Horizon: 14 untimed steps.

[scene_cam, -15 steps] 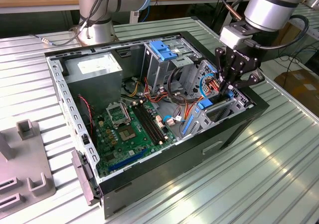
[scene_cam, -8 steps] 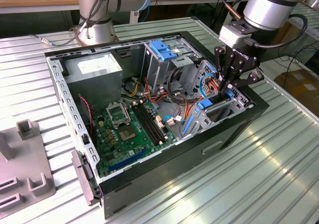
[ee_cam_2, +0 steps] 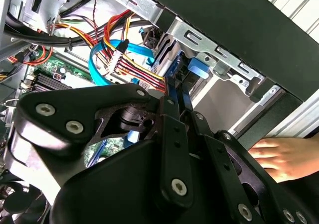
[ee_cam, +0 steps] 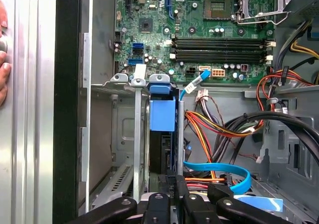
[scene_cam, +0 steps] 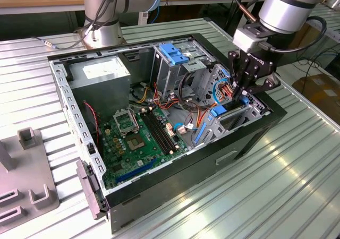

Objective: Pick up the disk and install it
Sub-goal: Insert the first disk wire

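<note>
While the open computer case (scene_cam: 159, 186) is lying on its side on the ribbed metal table (scene_cam: 276, 196), the gripper (scene_cam: 245, 90) is reaching down into the drive bay at the case's front corner, on the exterior view's right. Its black linkage is blocking the fingertips in the exterior view, and its body is covering the lower part of both wrist views.

The disk (ee_cam: 162, 134) is standing on edge in the bay slot directly ahead of the fingers. In the first wrist view it is showing as a narrow upright slab with a bright blue plastic rail end facing the camera and a darker body below it; its lower end is running out of sight behind the gripper. In the second wrist view a thin blue edge (ee_cam_2: 174, 92) is rising from between the two black fingers (ee_cam_2: 172, 134), which are pressing close on either side of it, so the gripper is reading as clamped on the disk. The actual pad contact is hidden by the linkage.

Just beside the gripper, a blue flat cable (ee_cam: 219, 170) and a bundle of red, yellow and orange wires (ee_cam: 214, 127) are crossing the cavity. Beyond the disk, the green motherboard (ee_cam: 199, 30) is lying exposed.

A person's hand (ee_cam_2: 286, 157) is over the ribbed table beyond the case wall; it is cut off at the frame edge in both wrist views.
</note>
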Each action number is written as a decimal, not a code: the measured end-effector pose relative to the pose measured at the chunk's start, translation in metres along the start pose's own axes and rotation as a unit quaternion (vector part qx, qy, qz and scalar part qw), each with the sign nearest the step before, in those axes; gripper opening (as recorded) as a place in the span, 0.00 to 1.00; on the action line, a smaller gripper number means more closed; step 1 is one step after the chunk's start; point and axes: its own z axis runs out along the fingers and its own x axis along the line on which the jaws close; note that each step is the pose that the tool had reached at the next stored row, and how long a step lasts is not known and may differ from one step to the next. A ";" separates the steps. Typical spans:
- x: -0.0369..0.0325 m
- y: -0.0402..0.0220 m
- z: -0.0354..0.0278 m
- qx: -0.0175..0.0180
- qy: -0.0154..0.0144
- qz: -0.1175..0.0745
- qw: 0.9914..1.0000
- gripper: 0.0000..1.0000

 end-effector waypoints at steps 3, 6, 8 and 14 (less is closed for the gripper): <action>-0.0001 0.0000 0.0014 0.000 0.000 0.000 1.000 0.16; -0.0001 0.0000 0.0026 0.000 0.000 0.000 1.000 0.16; -0.0001 0.0000 0.0027 0.000 0.000 0.000 1.000 0.16; 0.0001 0.0000 -0.0013 0.000 0.000 0.000 1.000 0.16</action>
